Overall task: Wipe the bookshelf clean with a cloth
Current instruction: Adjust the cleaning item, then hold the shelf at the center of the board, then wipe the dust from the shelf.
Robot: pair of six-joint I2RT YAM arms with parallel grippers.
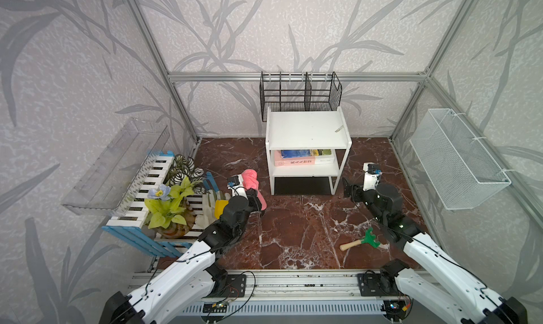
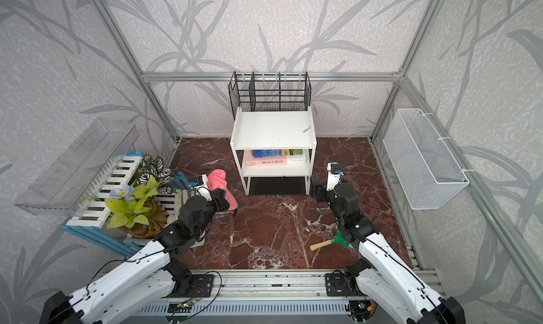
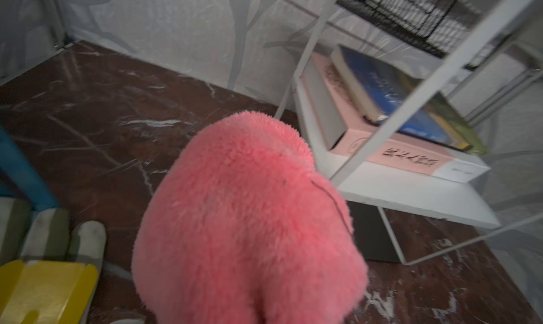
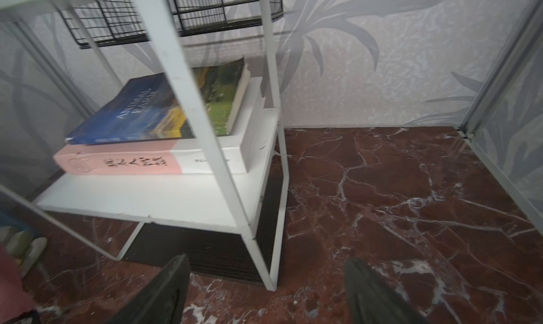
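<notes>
The left end effector [image 1: 253,196] is clamping the pink cloth [image 3: 249,219], which is bunching over its fingers. It is near the bookshelf [image 1: 305,130] but not touching it. The shelf is standing between this end effector and the right end effector [image 4: 267,278], whose jaws are gaping empty beside a front leg. Pickup looks done and wiping not yet begun: a small scrap [image 1: 339,128] is lying on the top board. The blue book [image 4: 138,111] is showing "ANIMAL FARM"; the pink book [image 4: 117,160] is carrying Chinese characters too blurred to read.

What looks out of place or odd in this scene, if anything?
A small pale scrap lies on the top board of the bookshelf, near its right edge. A green toy rake with a wooden handle lies loose on the marble floor.
</notes>
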